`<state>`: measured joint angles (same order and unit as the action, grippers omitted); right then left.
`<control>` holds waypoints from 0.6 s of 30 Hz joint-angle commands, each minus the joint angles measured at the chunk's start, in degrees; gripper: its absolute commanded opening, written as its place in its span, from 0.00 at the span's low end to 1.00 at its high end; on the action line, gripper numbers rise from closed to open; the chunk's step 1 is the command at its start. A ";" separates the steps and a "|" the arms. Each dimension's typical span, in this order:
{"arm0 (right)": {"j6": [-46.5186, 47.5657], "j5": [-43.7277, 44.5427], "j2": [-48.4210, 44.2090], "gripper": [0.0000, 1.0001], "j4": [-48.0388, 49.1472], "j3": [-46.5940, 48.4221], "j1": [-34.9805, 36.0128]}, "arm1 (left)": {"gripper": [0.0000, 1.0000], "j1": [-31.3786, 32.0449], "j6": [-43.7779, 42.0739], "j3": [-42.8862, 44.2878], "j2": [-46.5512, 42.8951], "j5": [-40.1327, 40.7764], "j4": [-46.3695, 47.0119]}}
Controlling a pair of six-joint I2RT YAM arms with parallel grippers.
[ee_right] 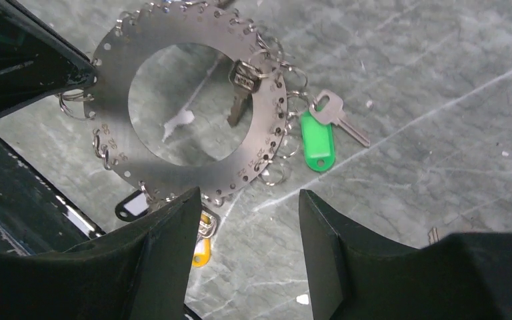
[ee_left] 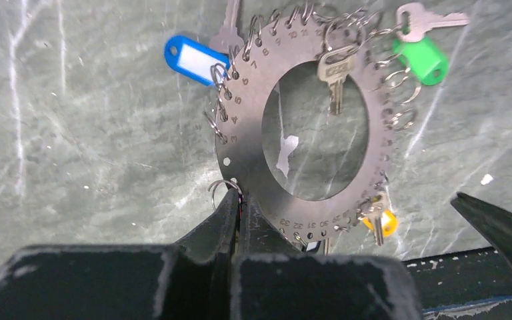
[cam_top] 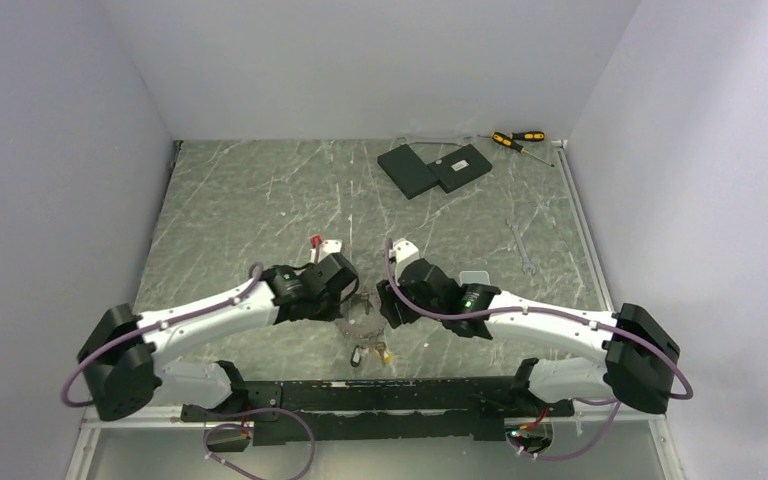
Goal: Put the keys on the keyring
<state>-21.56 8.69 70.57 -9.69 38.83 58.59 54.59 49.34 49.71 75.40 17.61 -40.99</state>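
1. Clamping the near rim of the keyring (ee_left: 247,133), the left gripper (ee_left: 239,203) has both fingers pressed fully together on the plate. A small wire loop (ee_left: 221,189) touches the fingertips on their left side.
2. Keyring: a flat grey disc with a wide central hole, numbered holes and many small loops round its rim. It extends straight ahead of the left gripper over the marbled table (ee_left: 73,133).
3. Just right of the left fingertips, a yellow-tagged key (ee_left: 383,223) sits at the disc's near rim.
4. Ahead of the fingertips, inside the hole, a plain silver key (ee_left: 335,75) hangs from the far rim.
5. Further ahead and to the left, a blue-tagged key (ee_left: 188,57) lies against the outer rim.
6. Further ahead and to the right, a green-tagged key (ee_left: 427,60) lies just outside the rim. Whether it is hooked on cannot be told.
7. Right gripper (ee_right: 250,197): released, fingers wide apart, nothing between them. The keyring's edge lies just ahead and left of its left finger. That finger partly hides the yellow tag. A black tag (ee_right: 131,205) lies further left, at the rim.
8. Well beyond both grippers, at the back of the table, two black slabs (cam_top: 435,168) lie touching. Two screwdrivers (cam_top: 517,138) lie just beyond them to the right.
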 commanded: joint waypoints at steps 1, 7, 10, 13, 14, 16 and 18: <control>1.60 0.93 -0.93 0.59 0.58 4.83 -0.14 | 0.00 0.34 -6.54 -2.40 -8.33 4.74 5.32; -0.59 -7.13 -5.13 0.63 6.15 6.12 -3.17 | 0.00 0.48 -19.98 -7.38 -22.82 5.98 16.29; -3.07 -14.11 -7.61 0.67 10.23 5.63 -7.15 | 0.00 1.06 -27.83 -10.63 -28.41 5.64 23.78; -5.24 -20.60 -8.62 0.71 14.45 5.84 -9.78 | 0.00 1.27 -34.45 -16.06 -33.48 -1.39 37.17; -6.10 -22.13 -8.68 0.73 15.90 6.13 -9.96 | 0.00 1.23 -36.45 -17.68 -34.69 -3.10 41.17; -7.82 -23.44 -8.78 0.78 17.42 6.64 -10.04 | 0.00 1.22 -39.58 -19.41 -36.11 -5.47 46.72; -9.84 -23.30 -8.97 0.82 18.47 6.95 -10.07 | 0.00 1.22 -42.13 -19.76 -36.03 -8.23 49.41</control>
<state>-26.74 -9.23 62.61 1.69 43.00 48.47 55.44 17.08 30.37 40.45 15.90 -8.40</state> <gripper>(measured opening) 0.790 0.012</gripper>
